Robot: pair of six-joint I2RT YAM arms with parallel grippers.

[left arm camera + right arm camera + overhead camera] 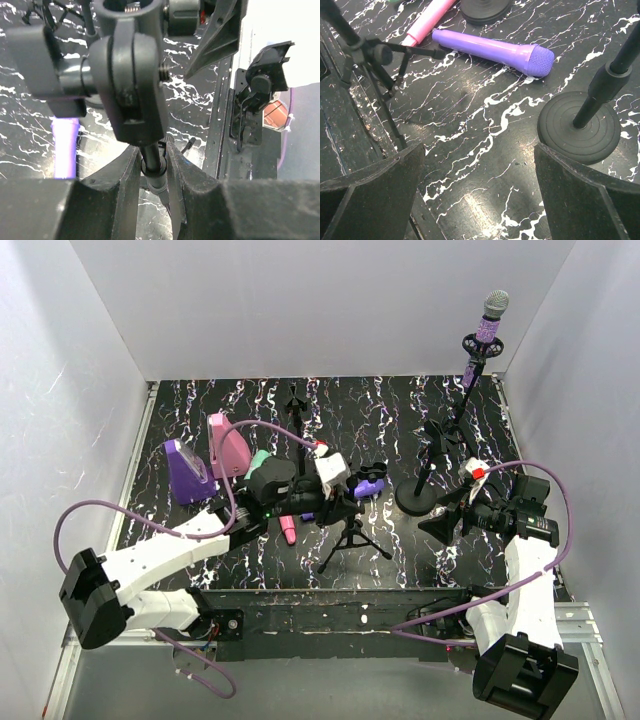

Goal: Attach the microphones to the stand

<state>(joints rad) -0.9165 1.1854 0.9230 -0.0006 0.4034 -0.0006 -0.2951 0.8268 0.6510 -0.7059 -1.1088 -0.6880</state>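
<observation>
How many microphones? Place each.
4: glittery purple mic on the tall stand; plain purple mic and pink mic on the table; mint green mic partly behind the left arm.

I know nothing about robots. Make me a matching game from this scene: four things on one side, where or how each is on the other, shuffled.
1 glittery purple microphone
2 plain purple microphone
3 left gripper
4 right gripper

A wide open, empty
B lying on the table
C up on the tall stand
D shut on the tripod stand

Pairs: 1-C, 2-B, 3-D, 4-A
</observation>
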